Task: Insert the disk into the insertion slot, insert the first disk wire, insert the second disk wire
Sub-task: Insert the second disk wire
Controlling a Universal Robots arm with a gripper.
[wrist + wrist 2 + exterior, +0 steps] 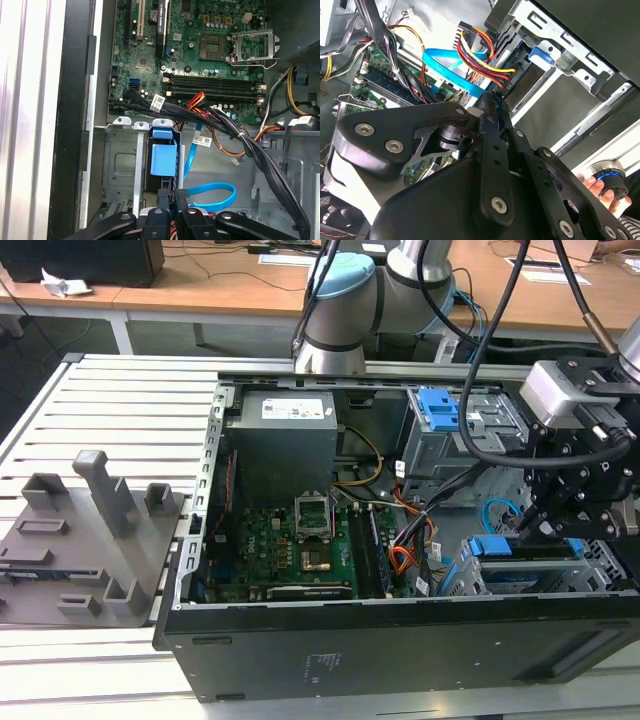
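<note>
Slatted grey aluminium table (pixel 100 400) carries the open black computer case (pixel 400 640). At its 4 o'clock corner, the blue-framed silver disk (pixel 163 160) already sits inside the low grey perforated slot (pixel 122 165). The black gripper (pixel 492 102) is clenched on the dark plug (pixel 180 194) of the thin light-blue looping wire (pixel 212 196), just beside the disk's rear, so the plug can meet its socket.

A green motherboard (pixel 285 545) and grey metal power supply box (pixel 280 445) lie inside the open black computer case (pixel 400 645); a grey plastic fixture tray (pixel 85 540) sits outside.
</note>
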